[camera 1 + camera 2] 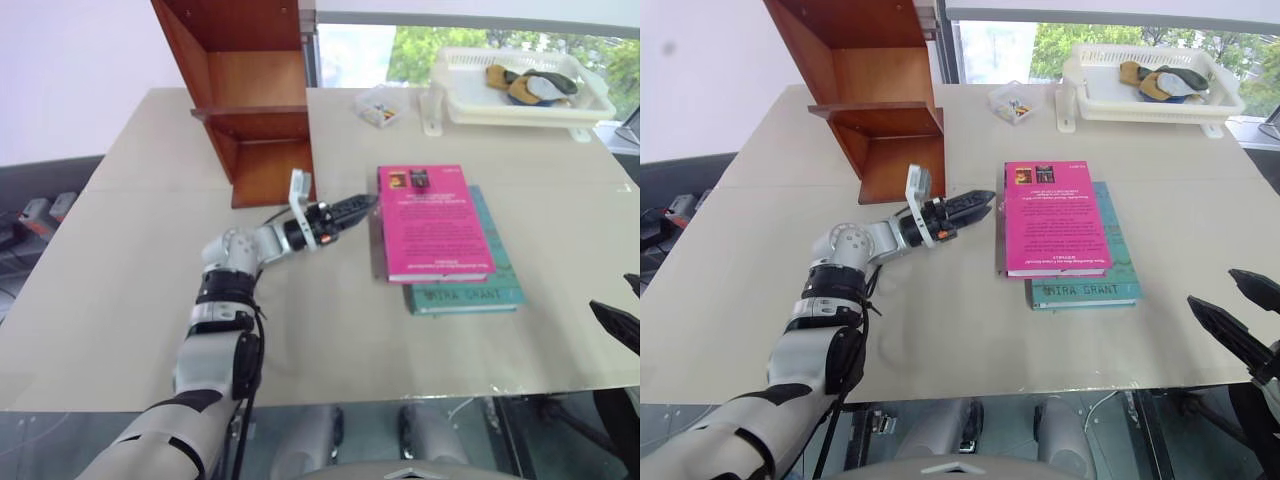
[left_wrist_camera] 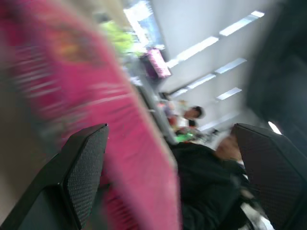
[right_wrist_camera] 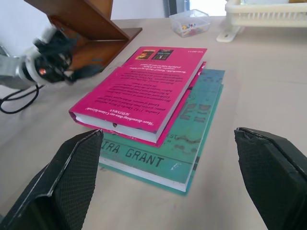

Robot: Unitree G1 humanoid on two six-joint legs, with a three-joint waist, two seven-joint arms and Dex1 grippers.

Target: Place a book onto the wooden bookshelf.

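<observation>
Pink book lies flat atop a teal book on the tabletop | left hand wide open, empty, at its spine edge | right hand open, empty | advice: straddle the cover edge squarely before closing | wooden bookshelf nearby.

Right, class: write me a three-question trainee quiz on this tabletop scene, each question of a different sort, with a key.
1. True or false: the pink book lies on top of the teal book.
2. Which side of the pink book does the left pincer approach? A) the side facing the wooden bookshelf B) the side facing the white basket C) the side nearest the robot
3. Fill in: the right pincer stands ____, holding nothing.

Key: 1 true; 2 A; 3 open
</observation>
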